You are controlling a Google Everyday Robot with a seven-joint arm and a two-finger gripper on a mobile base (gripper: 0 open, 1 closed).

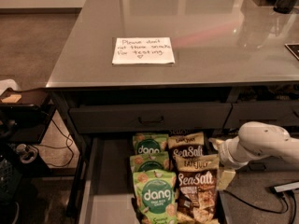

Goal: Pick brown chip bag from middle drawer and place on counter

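The middle drawer [107,190] stands pulled open below the counter [224,45], its pale floor showing on the left. Brown Sea Salt chip bags lie in its right half: one at the front [196,192] and others [187,149] behind it. Green dang bags [154,195] lie to their left. My gripper [219,161] is at the drawer's right side, just right of the brown bags, on the white arm [261,141] that comes in from the right. Its pale fingers [225,177] stand apart and hold nothing.
A white handwritten note [143,50] lies on the counter. A shut shallow drawer front with a black handle [150,120] sits above the open drawer. A dark side stand [23,101] and cables [28,153] are at the left, and a cable on the floor at the right.
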